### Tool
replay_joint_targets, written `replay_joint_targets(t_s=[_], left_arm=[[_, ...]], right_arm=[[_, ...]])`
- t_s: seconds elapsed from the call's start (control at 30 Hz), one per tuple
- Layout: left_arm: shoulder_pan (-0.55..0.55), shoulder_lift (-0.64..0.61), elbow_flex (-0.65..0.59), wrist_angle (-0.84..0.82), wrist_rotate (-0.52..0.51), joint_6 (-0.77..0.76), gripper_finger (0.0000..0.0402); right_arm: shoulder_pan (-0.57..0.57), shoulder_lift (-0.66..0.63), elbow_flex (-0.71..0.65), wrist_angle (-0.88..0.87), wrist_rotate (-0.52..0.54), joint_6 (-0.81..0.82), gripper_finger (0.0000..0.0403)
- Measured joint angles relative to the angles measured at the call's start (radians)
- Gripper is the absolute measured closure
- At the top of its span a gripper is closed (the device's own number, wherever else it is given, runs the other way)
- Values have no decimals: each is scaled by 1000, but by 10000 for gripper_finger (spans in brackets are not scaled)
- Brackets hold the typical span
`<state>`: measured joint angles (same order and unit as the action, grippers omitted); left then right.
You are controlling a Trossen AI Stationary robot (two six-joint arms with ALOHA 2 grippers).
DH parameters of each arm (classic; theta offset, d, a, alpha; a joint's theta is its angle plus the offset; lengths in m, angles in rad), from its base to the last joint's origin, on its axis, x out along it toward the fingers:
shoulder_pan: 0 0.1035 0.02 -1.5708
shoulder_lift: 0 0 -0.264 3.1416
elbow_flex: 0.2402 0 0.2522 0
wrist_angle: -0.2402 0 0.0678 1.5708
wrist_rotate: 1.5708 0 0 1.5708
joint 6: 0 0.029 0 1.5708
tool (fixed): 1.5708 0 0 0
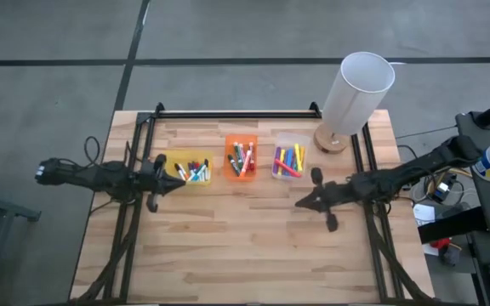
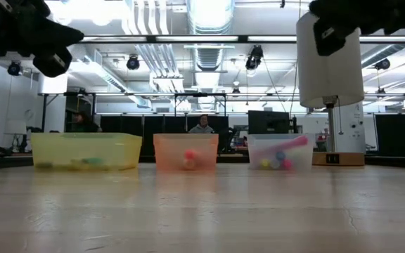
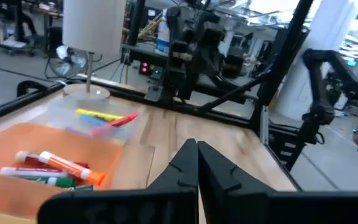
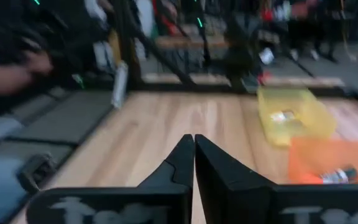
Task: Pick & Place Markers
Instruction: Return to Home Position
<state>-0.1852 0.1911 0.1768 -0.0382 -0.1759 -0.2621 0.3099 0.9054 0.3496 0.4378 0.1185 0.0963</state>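
- The markers are short capped pens, several with white barrels; the caps are red, green, blue, yellow and pink.
- They lie in three bins in a row at the 12 o'clock side of the table.
- The orange bin in the middle holds mostly red and green ones.
- The yellow bin, at its 9 o'clock, holds blue, green and red ones.
- The clear bin, at its 3 o'clock, holds yellow, blue and pink ones.
- The left gripper hangs just beside the yellow bin at its 9 o'clock, fingers pressed together, empty.
- The right gripper hangs at 5 o'clock of the clear bin, fingers pressed together, empty.
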Motion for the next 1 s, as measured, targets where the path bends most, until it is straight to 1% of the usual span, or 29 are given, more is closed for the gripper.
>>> replay_joint_targets(t_s=[0.07,0.27,0.43,0.73,0.87,1.0], left_arm=[[0,-26,0,-14,9,5,401],[0,-117,0,-63,10,16,401],[0,-188,0,-110,10,16,401],[0,-191,-4,-151,10,22,401],[0,-191,-7,-176,2,49,402],[0,-191,-18,-173,-2,100,402]], right_arm=[[0,-66,-40,26,-15,-9,395],[-1,-274,-148,22,-19,-15,395],[-1,-439,-204,-21,-41,-28,395],[-1,-679,-282,-143,-45,-30,395],[-1,-770,-325,-188,-49,-40,395],[-1,-839,-334,-272,-49,-40,395]])
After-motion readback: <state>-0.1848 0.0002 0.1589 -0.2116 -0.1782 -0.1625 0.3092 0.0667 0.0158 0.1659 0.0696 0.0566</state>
